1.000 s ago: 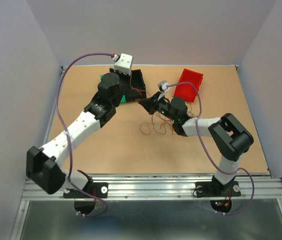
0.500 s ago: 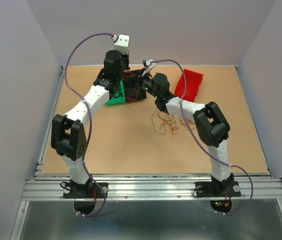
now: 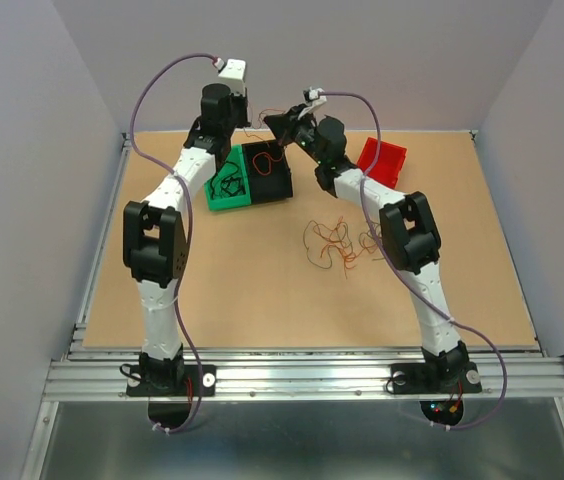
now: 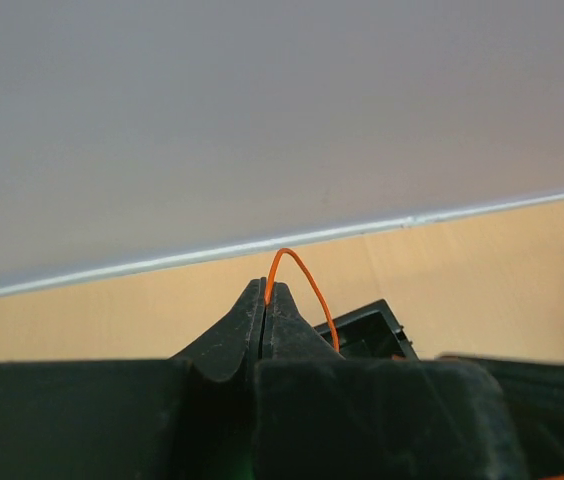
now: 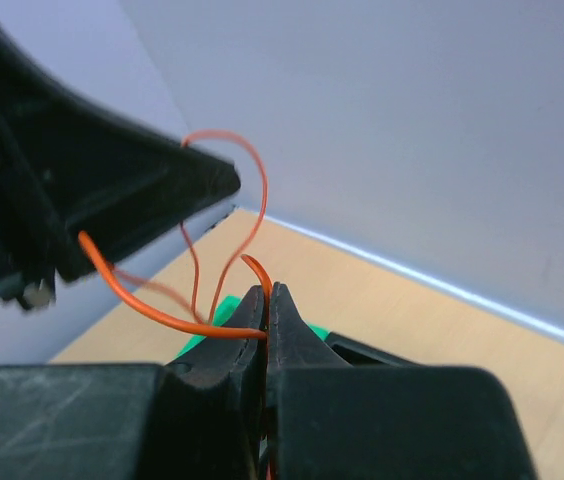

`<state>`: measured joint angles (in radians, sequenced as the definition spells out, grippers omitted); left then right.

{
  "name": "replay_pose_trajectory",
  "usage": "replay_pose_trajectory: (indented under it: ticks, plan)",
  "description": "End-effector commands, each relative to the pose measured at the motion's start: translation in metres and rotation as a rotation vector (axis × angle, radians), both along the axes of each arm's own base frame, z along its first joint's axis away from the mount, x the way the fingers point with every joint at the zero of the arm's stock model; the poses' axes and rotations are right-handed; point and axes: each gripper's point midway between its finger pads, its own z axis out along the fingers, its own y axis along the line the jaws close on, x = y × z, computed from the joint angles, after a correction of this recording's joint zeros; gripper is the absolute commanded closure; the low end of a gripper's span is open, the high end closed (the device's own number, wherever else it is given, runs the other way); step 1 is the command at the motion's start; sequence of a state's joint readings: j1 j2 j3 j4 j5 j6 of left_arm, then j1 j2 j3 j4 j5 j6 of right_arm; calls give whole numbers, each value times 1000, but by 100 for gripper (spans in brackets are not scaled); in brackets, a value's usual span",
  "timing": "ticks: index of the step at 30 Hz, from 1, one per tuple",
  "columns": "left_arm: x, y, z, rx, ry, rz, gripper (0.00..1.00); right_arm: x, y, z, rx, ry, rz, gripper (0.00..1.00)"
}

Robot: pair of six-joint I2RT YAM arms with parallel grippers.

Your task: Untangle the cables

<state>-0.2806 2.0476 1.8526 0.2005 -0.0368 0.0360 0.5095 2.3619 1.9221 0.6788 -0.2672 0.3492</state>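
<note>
Both grippers are raised above the far bins and both are shut on one thin orange-red cable [image 3: 255,124] that hangs in loops between them. My left gripper [image 3: 239,122] pinches the cable [image 4: 302,275] at its tips [image 4: 265,290]. My right gripper [image 3: 271,123] is shut on the same cable [image 5: 230,205] at its tips [image 5: 267,292], and the left gripper's black fingers [image 5: 122,195] show close in front of it. The other cables [image 3: 339,242], thin orange-red and brownish curls, lie tangled on the table.
A green bin [image 3: 214,192] holding black wires and a black bin [image 3: 284,183] stand side by side below the grippers. A red bin [image 3: 382,160] stands to the right. The back wall is close behind both grippers.
The left gripper has come down and the right one has risen, and both have moved back from the table toward the far wall, over the bins. The orange-red cable has come along with them, away from the tangle.
</note>
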Motion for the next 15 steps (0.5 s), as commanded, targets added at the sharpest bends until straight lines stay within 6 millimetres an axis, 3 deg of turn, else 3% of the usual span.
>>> replay_pose_trajectory:
  ticks: [1,3,6,10,15]
  plan:
    - [-2,-22,47,-38,-112,-114,100,8,-3,32,58,-59,37,100]
    - [-2,-28,43,-43,-114,-141,100,10,-3,30,59,-61,47,99]
    - [-2,-36,41,-52,-124,-187,100,15,0,13,49,-44,55,99]
    - [3,-37,16,-50,-91,-180,100,17,8,-15,40,-2,78,100]
    - [9,-36,-29,-24,-13,-179,100,19,8,-42,37,63,54,99]
